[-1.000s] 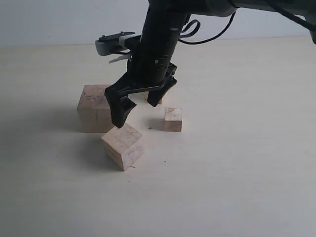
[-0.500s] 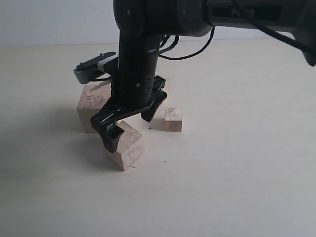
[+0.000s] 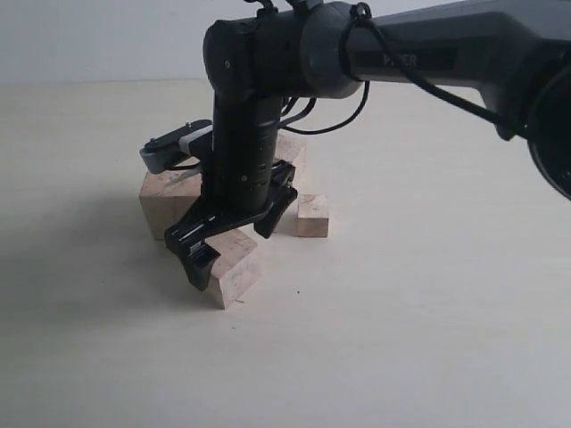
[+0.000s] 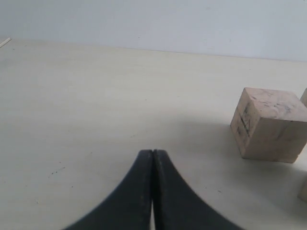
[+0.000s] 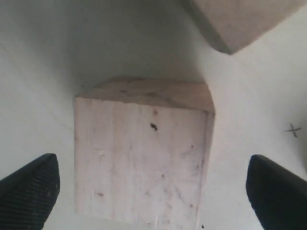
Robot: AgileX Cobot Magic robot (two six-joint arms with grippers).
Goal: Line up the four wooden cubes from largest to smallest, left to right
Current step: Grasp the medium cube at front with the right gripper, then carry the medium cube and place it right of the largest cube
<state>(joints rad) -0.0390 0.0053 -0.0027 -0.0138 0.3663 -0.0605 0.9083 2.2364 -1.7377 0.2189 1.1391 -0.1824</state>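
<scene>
**Four wooden cubes, not lined up**

Four pale blocks clustered left of centre on the light table [image 3: 428, 339] in the exterior view.

- Largest cube [image 3: 161, 203]: farthest left, partly hidden behind the dark right arm.
- Front cube [image 3: 236, 267]: just ahead of the largest and nearest the camera. Turned corner-on, and plainly smaller than the largest.
- Smallest cube [image 3: 312, 216]: to the right of the front cube, standing apart from it.
- Fourth cube [image 3: 292, 150]: farther back, mostly covered by the arm. Size not judgeable from here.

Right gripper [image 3: 232, 239]: reaches across from the right and hangs low astride the front cube. Jaws spread wide, one finger [image 3: 198, 260] by the cube's left side and the other by its far side.

Right wrist view, same gripper [image 5: 153, 191]: looks straight down on the front cube [image 5: 144, 158], centred between the two ribbed fingertips [image 5: 29, 189]. Strip of table visible on each side, so no contact seen. Corner of a neighbouring cube [image 5: 240, 19] just beyond; cannot tell which one.

Left gripper [image 4: 152, 191]: jaws pressed together with nothing between them, high over bare table. One smudged block [image 4: 268, 124] stands off to the side, apart from the fingertips; cannot tell which of the four.
</scene>
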